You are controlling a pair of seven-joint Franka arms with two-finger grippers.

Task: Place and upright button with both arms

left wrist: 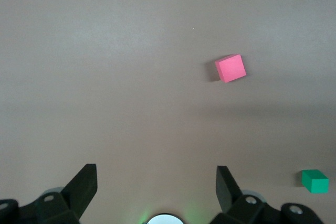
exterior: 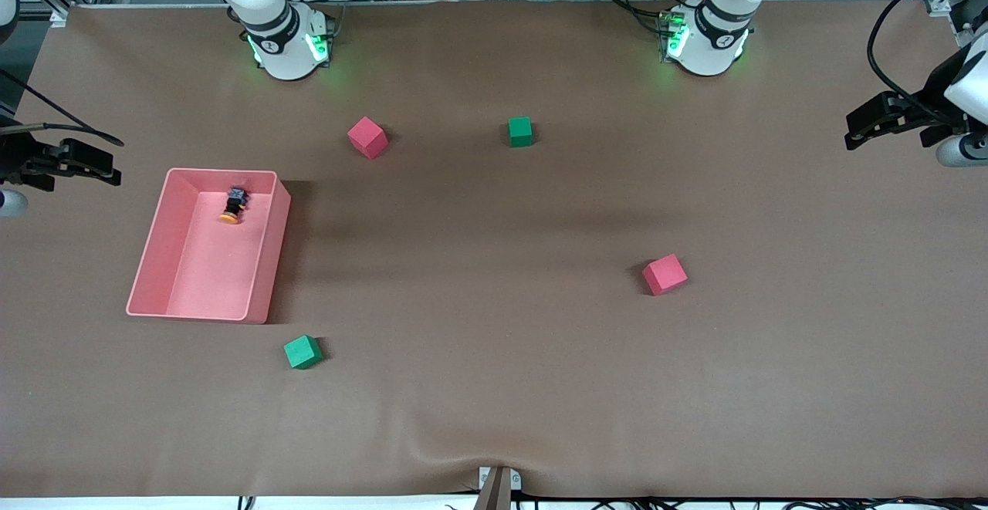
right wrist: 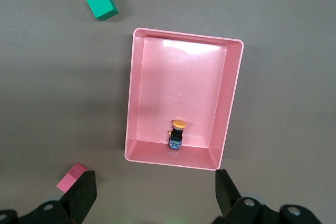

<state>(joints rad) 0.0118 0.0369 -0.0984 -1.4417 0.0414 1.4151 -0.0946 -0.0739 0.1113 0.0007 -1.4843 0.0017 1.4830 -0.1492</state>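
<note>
While both arms are held at the ends of the surface (exterior: 494,417), the scene is recorded as follows.
Right gripper (exterior: 116,174): held above the right arm's end of the surface, just beside the tray; jaws are set apart and nothing is gripped.
Tray (exterior: 262,294): pink, rectangular, placed on the surface toward the right arm's end.
Button (exterior: 233,205): laid on its side in the tray, near the wall closest to the robot bases; orange cap is pointed toward the front camera.
Cubes: two red and two green are spread over the surface, all apart from the tray.
Left gripper (exterior: 849,133): held above the left arm's end of the surface; jaws are set apart and nothing is gripped.
</note>
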